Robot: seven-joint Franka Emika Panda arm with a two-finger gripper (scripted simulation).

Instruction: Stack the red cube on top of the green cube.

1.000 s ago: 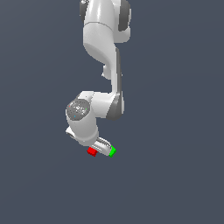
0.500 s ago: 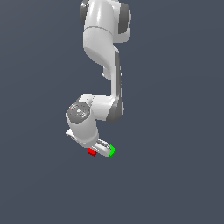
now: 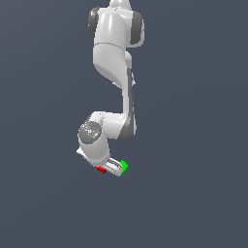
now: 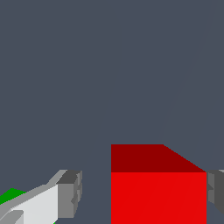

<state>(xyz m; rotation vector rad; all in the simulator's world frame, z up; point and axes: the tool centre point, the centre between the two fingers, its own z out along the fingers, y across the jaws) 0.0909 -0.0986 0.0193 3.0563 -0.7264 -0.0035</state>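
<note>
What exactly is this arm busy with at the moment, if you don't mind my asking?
A simulated Panda arm has its gripper down at two tiny cubes. In the wrist view the red cube sits between the open fingers, with a gap on one side, so it is not clamped yet. The green cube lies just beside the gripper, toward the exterior view's right. Nothing is stacked so far.

A plain dark slate-blue surface is spreading out on every side of the claw, below it and far beyond it. It is filling both views in one even, matte colour. Where floor is becoming backdrop cannot be told.
</note>
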